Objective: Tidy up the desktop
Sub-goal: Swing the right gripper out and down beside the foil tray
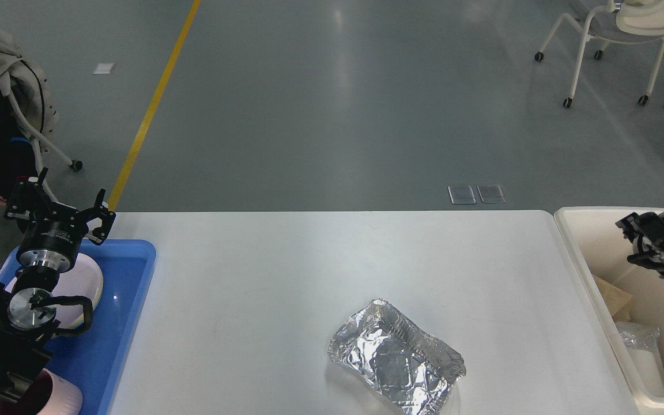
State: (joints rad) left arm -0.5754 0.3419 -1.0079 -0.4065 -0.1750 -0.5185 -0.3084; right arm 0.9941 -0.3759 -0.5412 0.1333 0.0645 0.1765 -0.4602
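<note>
Desktop (286, 271): spread across the middle, crumpled foil tray (396, 356) lying on it
Left gripper (60, 202): held above blue tray (130, 311), jaws spread wide, empty
Right gripper (634, 239): over white bin (583, 253), jaw state cannot be told

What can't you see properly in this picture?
- Head view: the white plate in the blue tray is partly hidden by the left arm.
- The pink cup is cut off by the bottom edge.
- The right gripper looks dark; its fingers can't be told apart.
- The bin runs off the right edge.
</note>
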